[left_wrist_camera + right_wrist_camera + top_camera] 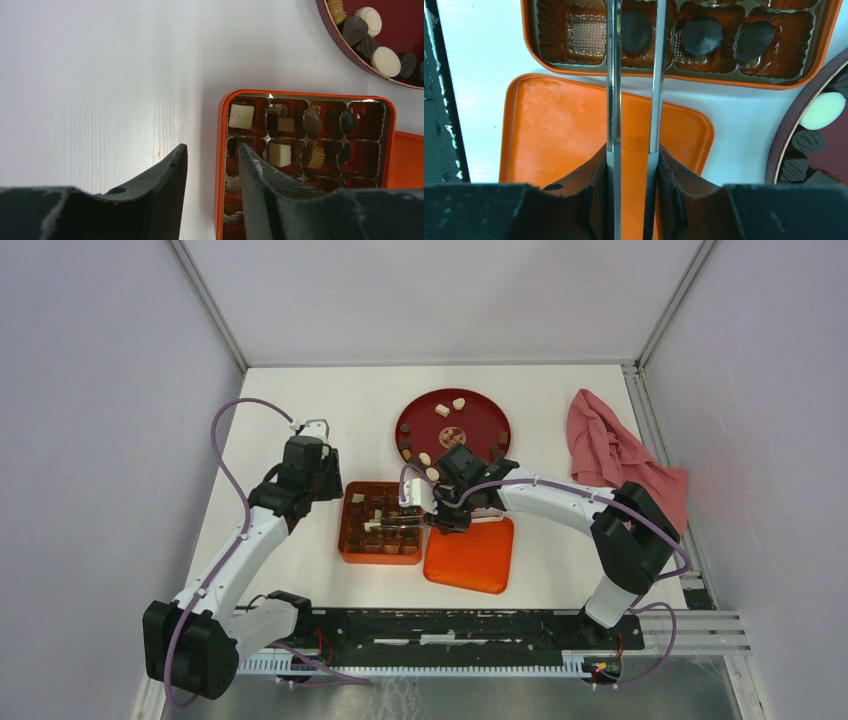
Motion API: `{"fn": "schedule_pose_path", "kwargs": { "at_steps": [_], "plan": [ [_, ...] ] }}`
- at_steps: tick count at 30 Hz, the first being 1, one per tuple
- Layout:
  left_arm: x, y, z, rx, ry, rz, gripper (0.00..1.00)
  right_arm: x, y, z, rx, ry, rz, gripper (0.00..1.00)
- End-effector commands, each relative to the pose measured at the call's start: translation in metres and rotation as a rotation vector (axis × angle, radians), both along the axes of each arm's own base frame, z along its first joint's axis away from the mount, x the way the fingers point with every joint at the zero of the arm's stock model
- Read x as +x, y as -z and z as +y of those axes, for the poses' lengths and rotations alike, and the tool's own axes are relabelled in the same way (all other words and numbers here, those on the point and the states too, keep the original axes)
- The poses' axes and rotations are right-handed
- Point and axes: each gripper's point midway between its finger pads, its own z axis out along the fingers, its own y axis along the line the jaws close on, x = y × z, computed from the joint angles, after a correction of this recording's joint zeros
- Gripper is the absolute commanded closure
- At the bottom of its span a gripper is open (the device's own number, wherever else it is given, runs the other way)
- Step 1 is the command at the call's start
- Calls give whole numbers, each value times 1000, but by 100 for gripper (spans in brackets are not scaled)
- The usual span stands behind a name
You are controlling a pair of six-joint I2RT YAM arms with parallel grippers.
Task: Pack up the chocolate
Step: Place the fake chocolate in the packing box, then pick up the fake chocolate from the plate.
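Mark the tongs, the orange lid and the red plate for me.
tongs [613, 75]: right wrist view, on the left metal blade.
orange lid [470, 558]: top external view, on its flat middle.
red plate [482, 418]: top external view, on a bare patch of its red floor.

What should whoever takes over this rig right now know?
Left tool: open, straddling the left wall of the orange box.
Right tool: shut on tweezers, blades reaching over the box's cells.
Done: some cells hold chocolates.
Left: several pieces on the red plate, several cells empty, lid off, lying beside the box.
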Motion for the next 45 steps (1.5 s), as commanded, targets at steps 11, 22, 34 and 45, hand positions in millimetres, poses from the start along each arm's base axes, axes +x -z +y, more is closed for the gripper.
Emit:
{"fn": "schedule_pose_path", "kwargs": {
  "at_steps": [11, 22, 34, 45],
  "plan": [
    [10, -20, -2, -6, 1, -69, 51, 6, -24, 19, 76, -4, -21, 60],
    [9, -26, -1, -10, -1, -93, 51, 5, -50, 21, 171, -10, 32, 64],
    [10, -83, -7, -68, 39, -279, 19, 63, -89, -35, 296, 180, 26, 64],
    [37, -174, -58, -298, 198, -470, 0, 158, -75, -125, 139, 543, -160, 64]
  ]
}}
